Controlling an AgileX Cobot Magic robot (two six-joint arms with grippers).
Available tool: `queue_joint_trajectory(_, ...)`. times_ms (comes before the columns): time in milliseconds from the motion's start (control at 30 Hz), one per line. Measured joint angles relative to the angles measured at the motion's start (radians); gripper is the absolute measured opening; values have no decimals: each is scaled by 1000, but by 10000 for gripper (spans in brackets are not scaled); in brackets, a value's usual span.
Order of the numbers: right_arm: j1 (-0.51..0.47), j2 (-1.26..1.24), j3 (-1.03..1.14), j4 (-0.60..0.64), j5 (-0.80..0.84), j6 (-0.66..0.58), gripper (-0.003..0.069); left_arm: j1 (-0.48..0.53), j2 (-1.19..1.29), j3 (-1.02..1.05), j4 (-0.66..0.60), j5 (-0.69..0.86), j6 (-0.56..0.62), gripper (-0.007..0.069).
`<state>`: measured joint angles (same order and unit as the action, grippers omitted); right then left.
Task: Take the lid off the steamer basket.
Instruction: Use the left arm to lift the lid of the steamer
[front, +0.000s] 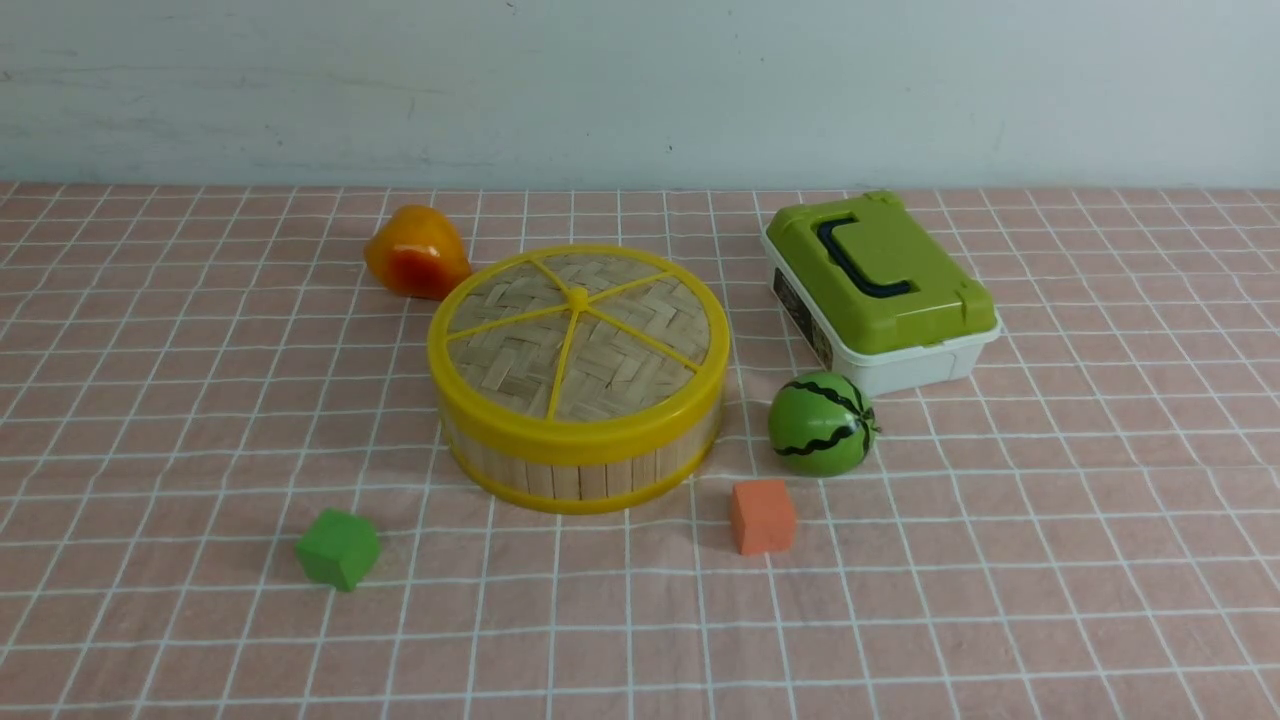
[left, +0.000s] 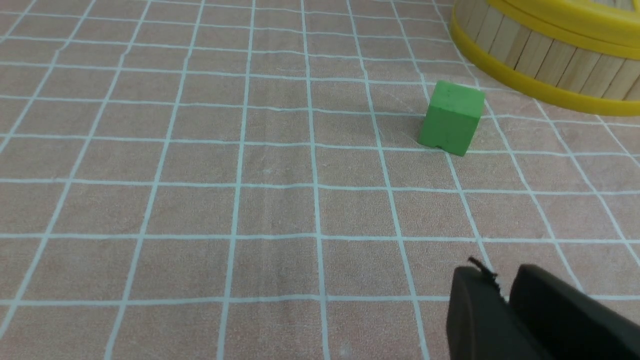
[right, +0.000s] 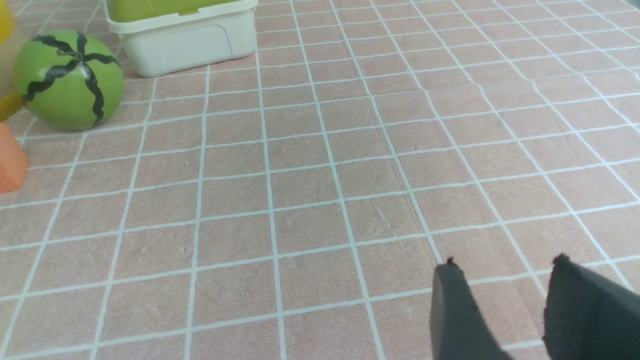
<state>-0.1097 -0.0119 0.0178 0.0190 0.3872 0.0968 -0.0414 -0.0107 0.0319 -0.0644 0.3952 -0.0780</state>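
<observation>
The lid (front: 578, 335) sat closed on the basket (front: 580, 470) at the middle of the checked cloth (front: 1050, 600), with nothing lying on it or covering it. Seen from the front with the basket as the dial's centre, an orange fruit (front: 415, 252) lay just beside its rim at 10 o'clock, a white box (front: 880, 290) with a green top stood at 2 o'clock, a melon (front: 821, 423) near at 4 o'clock, an orange cube (front: 762, 516) at 5 o'clock and a green cube (front: 338, 548) at 8 o'clock. The grippers showed only in the wrist views. The left gripper (left: 502, 282) hung over bare cloth with its jaws drawn almost together and nothing between them; that view caught the green cube and only a cut-off arc of the basket's slatted wall, the lid's weave out of frame. The right gripper (right: 505, 267) had its jaws clearly apart and empty, cloth showing between them; its view held the melon, the box's white lower part and a sliver of the orange cube at the edge. Whether the fruit touched the basket could not be told.
</observation>
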Motion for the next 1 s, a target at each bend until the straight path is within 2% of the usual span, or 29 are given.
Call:
queue_joint_trajectory(267,0,0,0,0,0,0,241,0,0,0,0,-4,0,111)
queue_joint_trajectory(367,0,0,0,0,0,0,241,0,0,0,-1,-68,0,113)
queue_joint_trajectory(533,0,0,0,0,0,0,241,0,0,0,-4,-270,0,117)
queue_joint_trajectory(567,0,0,0,0,0,0,241,0,0,0,-4,-371,0,120)
queue_joint_trajectory(733,0,0,0,0,0,0,241,0,0,0,-7,-650,0,125)
queue_joint_trajectory(867,0,0,0,0,0,0,241,0,0,0,-9,-807,-5,129)
queue_joint_trajectory(967,0,0,0,0,0,0,241,0,0,0,-13,-913,-53,130)
queue_joint_trajectory(1000,0,0,0,0,0,0,241,0,0,0,-13,-993,-128,130)
